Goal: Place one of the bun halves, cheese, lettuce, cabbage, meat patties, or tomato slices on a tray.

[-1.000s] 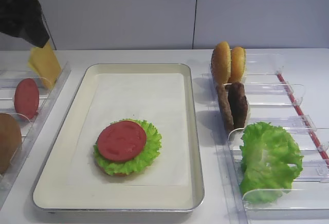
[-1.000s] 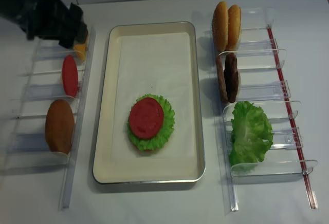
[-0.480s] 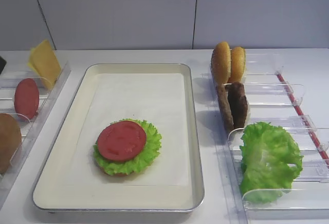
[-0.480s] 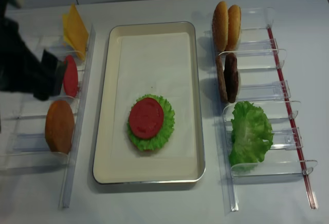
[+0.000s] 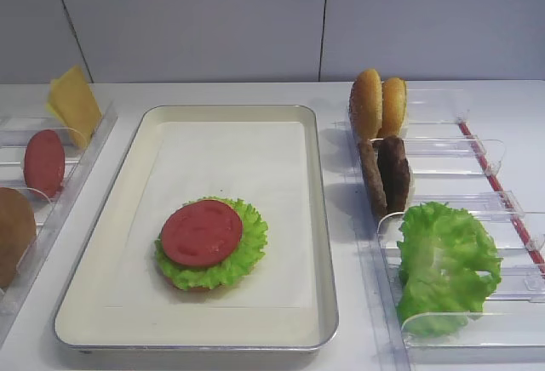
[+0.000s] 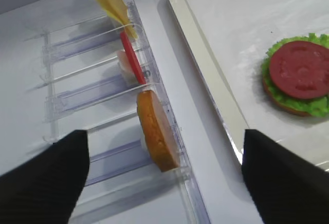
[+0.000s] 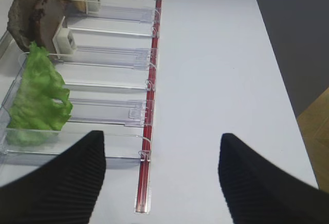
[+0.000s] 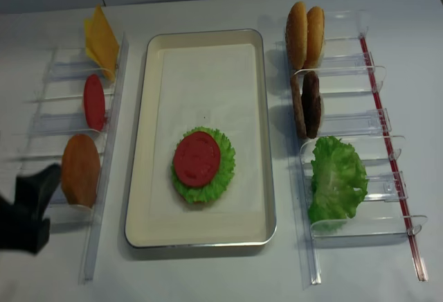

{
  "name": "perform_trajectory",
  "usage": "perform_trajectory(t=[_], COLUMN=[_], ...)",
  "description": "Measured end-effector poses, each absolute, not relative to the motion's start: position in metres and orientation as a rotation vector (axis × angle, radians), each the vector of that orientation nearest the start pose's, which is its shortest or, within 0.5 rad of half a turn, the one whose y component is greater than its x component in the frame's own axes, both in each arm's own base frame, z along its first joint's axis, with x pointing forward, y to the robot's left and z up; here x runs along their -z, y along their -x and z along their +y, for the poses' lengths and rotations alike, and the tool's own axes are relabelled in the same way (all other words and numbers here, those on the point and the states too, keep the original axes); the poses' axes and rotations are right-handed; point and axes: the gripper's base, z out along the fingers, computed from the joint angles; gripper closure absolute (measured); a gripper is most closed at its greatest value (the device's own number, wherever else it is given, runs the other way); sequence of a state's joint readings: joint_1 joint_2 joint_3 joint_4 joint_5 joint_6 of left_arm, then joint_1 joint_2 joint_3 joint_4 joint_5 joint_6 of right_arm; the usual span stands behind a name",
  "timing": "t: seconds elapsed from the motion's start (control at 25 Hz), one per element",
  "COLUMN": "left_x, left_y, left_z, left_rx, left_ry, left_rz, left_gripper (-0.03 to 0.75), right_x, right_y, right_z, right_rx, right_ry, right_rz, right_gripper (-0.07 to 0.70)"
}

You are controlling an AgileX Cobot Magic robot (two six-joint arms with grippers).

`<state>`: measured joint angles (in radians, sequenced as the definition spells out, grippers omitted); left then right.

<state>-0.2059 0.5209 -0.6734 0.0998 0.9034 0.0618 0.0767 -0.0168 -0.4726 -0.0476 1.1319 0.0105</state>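
Since a second ago the left arm has pulled back from the cheese [image 8: 101, 40] at the far end of the left bins, coming toward the near edge; the left gripper [image 6: 164, 175] now sits low at the 8 o'clock corner of the overhead view, jaws spread wide, nothing between them. Cheese slices stand on edge in their slot, untouched, leaning against the bin wall. From the left wrist view the gripper looks over the left divider bins [image 6: 92, 85]: nearest, a bun half [image 6: 154, 131] upright on its edge; past it, toward 12 o'clock, a spare tomato slice [image 6: 131, 57], also on edge, then the cheese. Upright storage presents an edge to pinch, likely deliberate. At 3 o'clock from the bins lies the tray [image 8: 152, 198], and on its paper liner a stack: bun base at bottom, barely showing, lettuce leaf [image 8: 220, 177], and a tomato slice on top [image 8: 197, 158], flat and centred. Judgement: tomato step done, arm free for the next item. Right gripper [image 7: 162, 175] hangs released over bare table beside the right bins [image 7: 108, 59], empty. Those bins hold bun halves [image 8: 304, 35], meat patties [image 8: 306, 104] and loose lettuce [image 8: 337, 181]. Clear bin dividers are the only obstacles to any reach.
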Motion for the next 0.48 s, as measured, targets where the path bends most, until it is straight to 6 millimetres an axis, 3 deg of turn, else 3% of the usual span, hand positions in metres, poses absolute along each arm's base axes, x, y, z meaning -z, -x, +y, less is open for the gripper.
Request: perform_trajectory(t=[0.48], left_x=[-0.283], left_y=[-0.025], left_z=[0.003], left_rx=[-0.034], left_ry=[-0.283], left_rz=[2.183], left_gripper=[0.154], right_x=[-0.264], right_y=[0.007], right_z=[-0.004], right_rx=[0.004], right_ry=[0.067], right_rz=[2.124], right_gripper=[0.141])
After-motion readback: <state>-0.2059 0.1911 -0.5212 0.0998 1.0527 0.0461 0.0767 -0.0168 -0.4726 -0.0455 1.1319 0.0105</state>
